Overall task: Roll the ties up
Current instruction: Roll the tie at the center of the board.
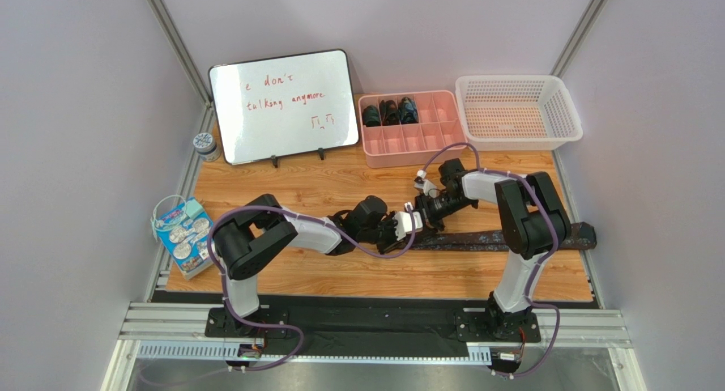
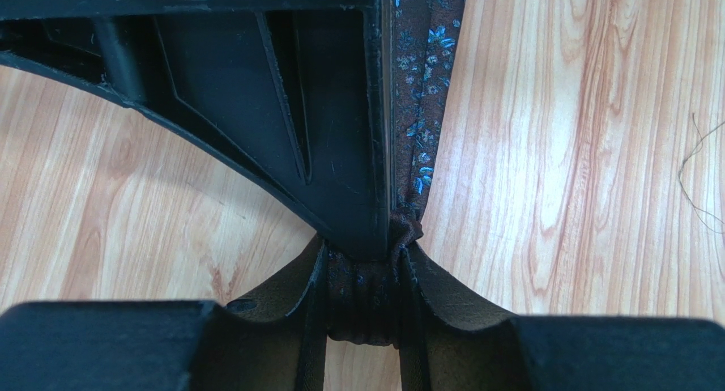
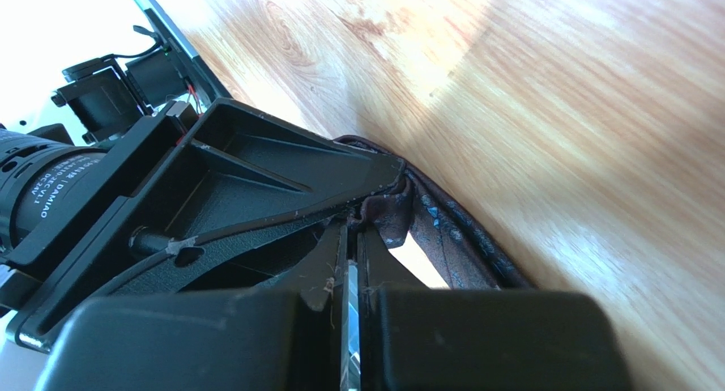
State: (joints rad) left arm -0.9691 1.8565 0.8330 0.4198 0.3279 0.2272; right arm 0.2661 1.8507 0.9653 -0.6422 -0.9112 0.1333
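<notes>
One dark tie (image 1: 498, 238) lies flat on the counter (image 1: 298, 272), trailing away from both hands, its coiled end pinched tight in the left hand (image 2: 368, 289) and the right hand (image 3: 351, 238) closed on a fold just beside.

On the surface (image 1: 340, 276), a whiteboard (image 1: 285, 106) stands at the far left, with a jar (image 1: 205, 144) just left of it. Right of the whiteboard sits a divided tray (image 1: 425, 140), with three rolled ties (image 1: 390, 112) in its far-left compartments. A basket (image 1: 517, 110) lies right of the tray. A packet (image 1: 183, 234) lies at the near-left edge. A flat tie (image 1: 481, 238) runs from the centre to the right edge. The left gripper (image 2: 364, 289) and right gripper (image 3: 353, 238) meet at its left end, jaws closed on it.
</notes>
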